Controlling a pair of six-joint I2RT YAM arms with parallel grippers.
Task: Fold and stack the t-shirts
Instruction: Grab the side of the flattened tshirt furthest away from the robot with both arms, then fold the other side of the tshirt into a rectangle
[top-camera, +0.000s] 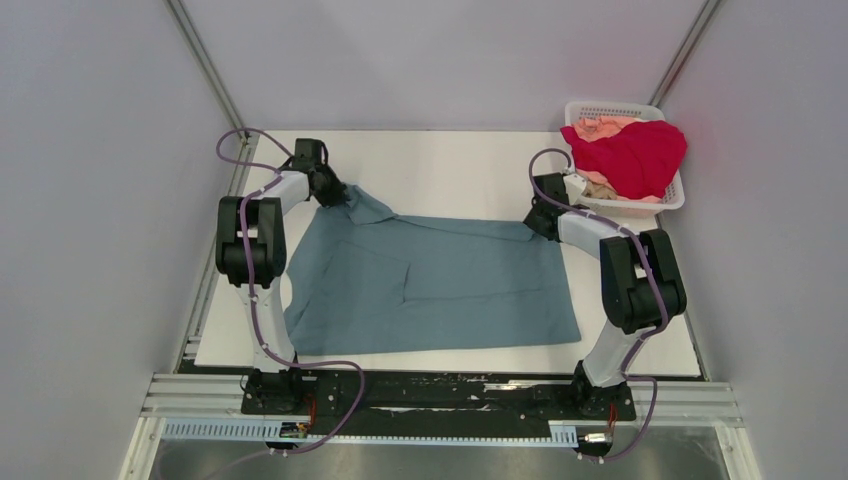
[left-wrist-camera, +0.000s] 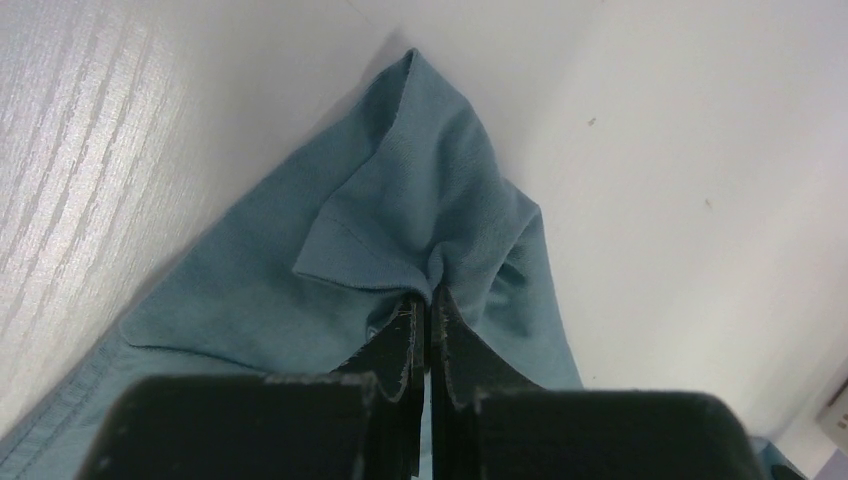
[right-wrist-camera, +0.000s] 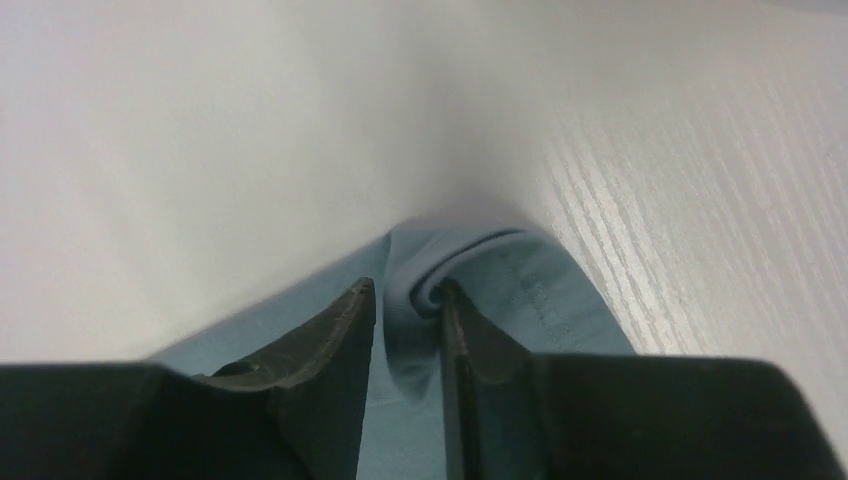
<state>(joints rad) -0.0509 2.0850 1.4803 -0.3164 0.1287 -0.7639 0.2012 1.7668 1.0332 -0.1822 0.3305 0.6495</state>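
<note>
Top view alone: the whole teal t-shirt (top-camera: 430, 280) is shown spread flat on the white counter (top-camera: 450, 160), with its two far corners reached by the left arm (top-camera: 255, 235) and the right arm (top-camera: 630, 270).
Left wrist view alone: the left jaws are seen pressed almost together, clamped on a bunched fold of the teal cloth beside a stitched hem.
Right wrist view alone: the right jaws are seen narrow, with a rolled edge of the teal cloth pinched between them.
Basket (top-camera: 672, 200): it is visible only from above, at the far right corner of the counter. The red t-shirt (top-camera: 630, 155) is heaped in it over the peach t-shirt (top-camera: 600, 127).
Count: at least three t-shirts, one basket and two arms are counted.
</note>
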